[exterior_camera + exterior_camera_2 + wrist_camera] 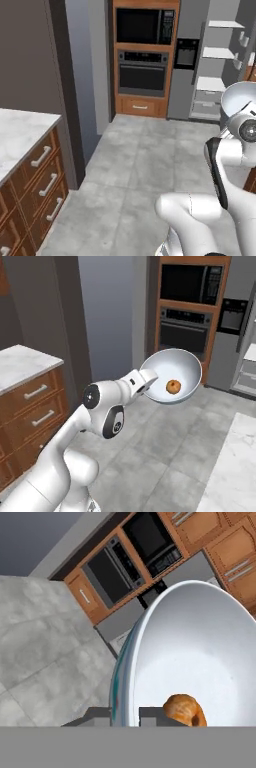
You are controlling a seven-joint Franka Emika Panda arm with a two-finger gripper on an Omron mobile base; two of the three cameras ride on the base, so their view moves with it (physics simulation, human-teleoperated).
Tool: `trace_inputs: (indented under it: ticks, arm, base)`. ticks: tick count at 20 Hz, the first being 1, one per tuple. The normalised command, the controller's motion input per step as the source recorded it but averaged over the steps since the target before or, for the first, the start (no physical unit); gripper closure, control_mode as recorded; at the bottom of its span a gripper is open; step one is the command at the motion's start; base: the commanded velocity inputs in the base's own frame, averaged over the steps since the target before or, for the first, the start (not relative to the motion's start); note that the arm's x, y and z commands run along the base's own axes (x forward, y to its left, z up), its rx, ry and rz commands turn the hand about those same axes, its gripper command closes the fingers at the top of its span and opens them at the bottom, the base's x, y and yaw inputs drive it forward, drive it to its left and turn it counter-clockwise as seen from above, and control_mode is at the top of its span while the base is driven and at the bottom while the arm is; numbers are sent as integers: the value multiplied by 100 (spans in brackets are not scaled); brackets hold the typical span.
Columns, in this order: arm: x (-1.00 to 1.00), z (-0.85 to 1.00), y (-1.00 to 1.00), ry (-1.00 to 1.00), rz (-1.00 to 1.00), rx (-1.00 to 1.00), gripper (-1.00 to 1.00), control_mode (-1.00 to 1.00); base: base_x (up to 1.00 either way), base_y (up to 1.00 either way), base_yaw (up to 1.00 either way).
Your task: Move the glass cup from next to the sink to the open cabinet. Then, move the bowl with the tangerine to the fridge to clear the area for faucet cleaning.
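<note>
Tool gripping bowl, grey tiled floor

You have a black microwave built into a wooden column above a black oven, a drawer below, and marble-topped drawers at left.

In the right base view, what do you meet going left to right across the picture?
Marble counter with wooden drawers → robot arm → bowl holding the tangerine → fridge.
</note>
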Motion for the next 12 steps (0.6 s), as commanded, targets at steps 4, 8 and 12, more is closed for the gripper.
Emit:
trace_inputs:
  ticks: [4,8,12]
  arm:
    - [0,0,0,0,0,0,100,100]
    - [0,0,0,0,0,0,100,100]
    - [0,0,0,0,0,0,100,100]
  base:
    - [100,-68,-1]
    - [100,-41,-6]
    - [100,-44,-13]
